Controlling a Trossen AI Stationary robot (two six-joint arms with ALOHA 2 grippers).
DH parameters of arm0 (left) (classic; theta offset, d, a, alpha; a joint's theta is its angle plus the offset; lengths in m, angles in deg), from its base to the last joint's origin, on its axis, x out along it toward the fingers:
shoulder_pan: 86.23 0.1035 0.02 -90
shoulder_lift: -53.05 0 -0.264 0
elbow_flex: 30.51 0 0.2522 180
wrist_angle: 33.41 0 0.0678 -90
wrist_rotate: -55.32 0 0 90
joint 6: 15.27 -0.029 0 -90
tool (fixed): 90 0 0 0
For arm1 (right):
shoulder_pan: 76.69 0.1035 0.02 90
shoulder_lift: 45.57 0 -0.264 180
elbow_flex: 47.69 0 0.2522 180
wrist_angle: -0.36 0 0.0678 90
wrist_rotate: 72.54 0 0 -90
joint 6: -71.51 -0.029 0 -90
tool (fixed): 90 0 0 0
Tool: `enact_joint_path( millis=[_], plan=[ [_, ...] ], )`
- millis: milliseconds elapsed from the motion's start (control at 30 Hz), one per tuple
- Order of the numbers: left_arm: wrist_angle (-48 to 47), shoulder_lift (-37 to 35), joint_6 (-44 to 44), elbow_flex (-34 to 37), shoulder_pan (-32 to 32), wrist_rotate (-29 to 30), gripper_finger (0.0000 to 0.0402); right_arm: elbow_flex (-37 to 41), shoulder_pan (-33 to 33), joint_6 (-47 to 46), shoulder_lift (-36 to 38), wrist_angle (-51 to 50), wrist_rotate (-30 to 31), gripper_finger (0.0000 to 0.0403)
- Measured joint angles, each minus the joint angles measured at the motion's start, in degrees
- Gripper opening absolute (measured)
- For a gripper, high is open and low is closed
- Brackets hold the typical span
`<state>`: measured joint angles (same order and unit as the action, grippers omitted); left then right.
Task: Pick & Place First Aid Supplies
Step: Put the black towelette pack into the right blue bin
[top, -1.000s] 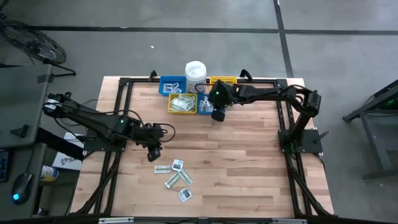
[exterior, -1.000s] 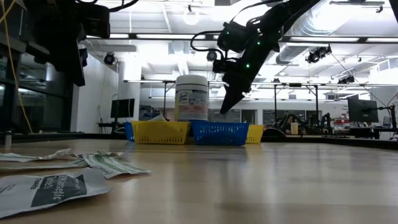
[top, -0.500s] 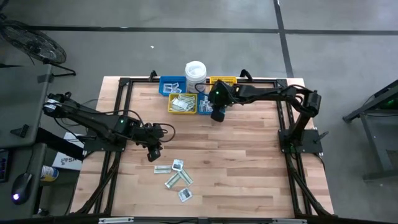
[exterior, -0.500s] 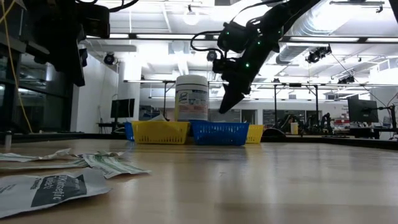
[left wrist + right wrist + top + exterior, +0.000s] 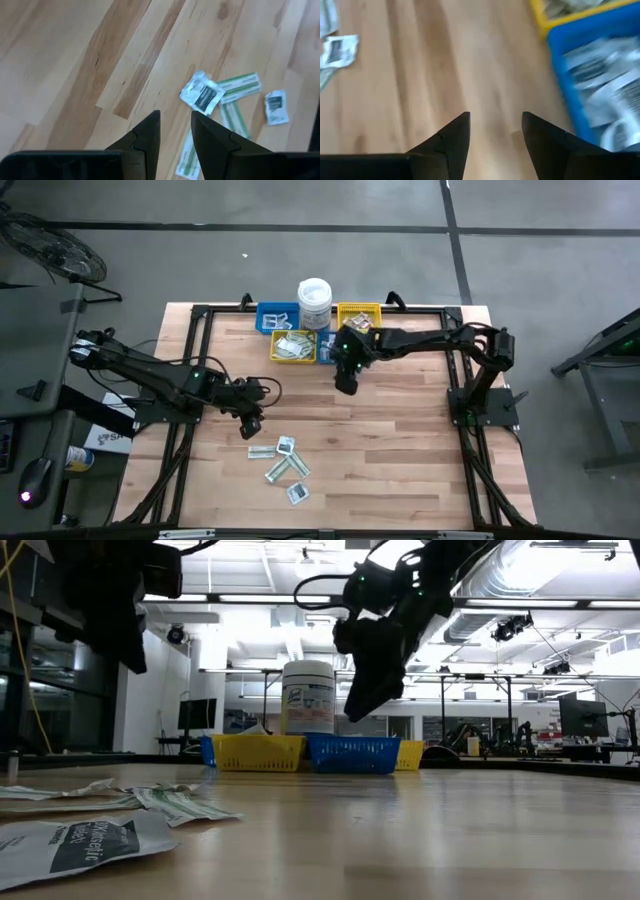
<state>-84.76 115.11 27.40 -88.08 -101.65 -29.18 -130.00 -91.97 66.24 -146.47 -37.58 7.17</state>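
Observation:
The first aid supplies are small flat packets. A loose group (image 5: 285, 465) lies on the table near its front: white squares (image 5: 202, 95) and green-and-white strips (image 5: 240, 85). More fill the blue bin (image 5: 600, 90) and the yellow bin (image 5: 293, 347). My left gripper (image 5: 250, 423) hovers open just left of the loose group, nothing between its fingers (image 5: 175, 130). My right gripper (image 5: 345, 385) hangs open above bare wood just in front of the blue bin, fingers (image 5: 495, 132) pointing down and holding nothing.
A white lidded tub (image 5: 314, 298) stands at the far edge between another blue bin (image 5: 277, 317) and another yellow bin (image 5: 358, 313). Black frame rails (image 5: 200, 330) run along the table's sides. Bare wood lies between the bins and the loose packets.
My right gripper has opened and drawn back from over the blue bin toward the table's near edge, tipping a little. The loose packets have stayed where they were.

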Motion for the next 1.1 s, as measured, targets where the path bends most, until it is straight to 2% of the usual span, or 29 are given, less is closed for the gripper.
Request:
enact_joint_path(
  millis=[167, 400, 567, 767, 1100],
  plan=[
    [1.48, 2.19, 2.21, 0.02, 0.02, 0.53, 0.0111, 0.0, 3.0, -5.4, 0.09, -3.26, -0.86, 0.0166],
    [5.77, 10.54, 6.11, 0.02, 0.02, -2.36, 0.0111, -0.02, 7.93, -12.98, 0.81, -7.79, -3.27, 0.0161],
    [9.09, 16.32, 12.84, 0.02, 0.47, -3.66, 0.0111, -0.02, 12.33, -17.55, 0.9, -12.26, -3.23, 0.0162],
    [12.71, 21.8, 16.93, 0.02, 3.77, -12.35, 0.0111, -0.02, 17.46, -18.94, 0.9, -14.91, 0.0, 0.0158],
    [15.83, 25.25, 15.29, 0.68, 7.74, -19.63, 0.0111, -0.02, 22.65, -19.24, 0.87, -15.63, 0.79, 0.0158]
  ],
)
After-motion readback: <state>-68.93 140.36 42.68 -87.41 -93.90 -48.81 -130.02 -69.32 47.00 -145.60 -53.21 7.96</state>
